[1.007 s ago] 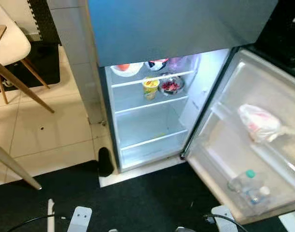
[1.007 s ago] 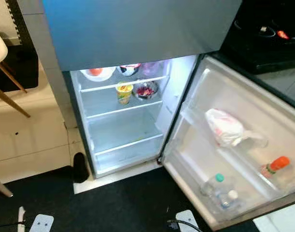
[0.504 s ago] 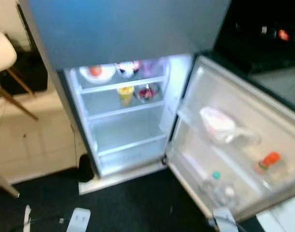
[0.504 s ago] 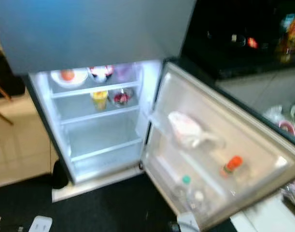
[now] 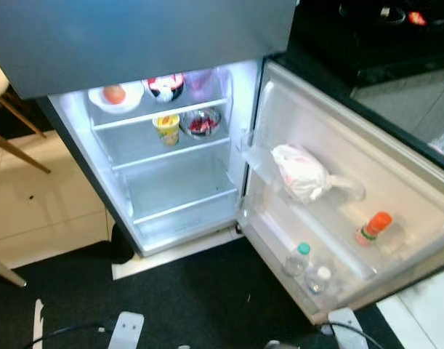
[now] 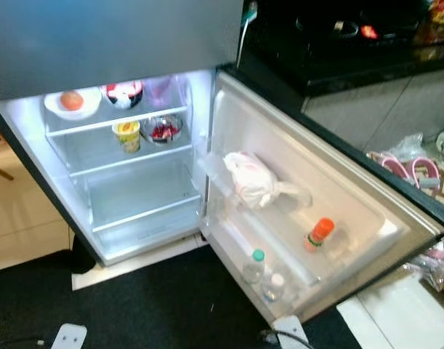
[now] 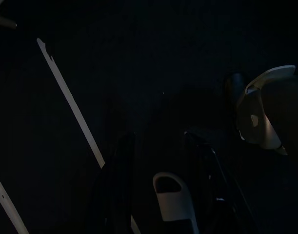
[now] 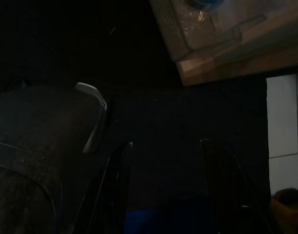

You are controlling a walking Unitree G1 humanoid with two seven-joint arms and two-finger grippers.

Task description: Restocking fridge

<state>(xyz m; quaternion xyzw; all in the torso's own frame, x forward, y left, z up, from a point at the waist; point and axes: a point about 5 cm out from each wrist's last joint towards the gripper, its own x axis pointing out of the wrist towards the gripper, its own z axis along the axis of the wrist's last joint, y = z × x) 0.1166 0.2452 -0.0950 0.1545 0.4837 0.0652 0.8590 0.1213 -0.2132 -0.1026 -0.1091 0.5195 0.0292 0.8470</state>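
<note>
The fridge (image 5: 171,185) stands open before me, lit inside. Its top shelf bears a white plate with an orange fruit (image 5: 114,94) and a red-and-white bowl (image 5: 166,85). Below them are a yellow cup (image 5: 166,128) and a glass bowl of red berries (image 5: 202,122); the lower shelves are bare. The open door (image 6: 338,182) swings out to the right and holds a white plastic bag (image 5: 298,173), an orange-capped bottle (image 5: 372,227) and two water bottles (image 5: 297,258). My left gripper (image 7: 158,135) and right gripper (image 8: 166,143) hang low over the black mat, fingers apart, with nothing between them.
A black mat (image 5: 207,305) covers the floor before the fridge, with pale tiles (image 5: 40,211) and wooden chair legs (image 5: 18,149) to the left. A black counter (image 6: 338,43) stands to the right, with bags (image 6: 418,163) on the floor below it. The white brackets on my arms show below.
The whole picture has shifted left as the camera turned right, bringing the door's orange-capped bottle, the counter and the bags into view. Nothing in the fridge has moved.
</note>
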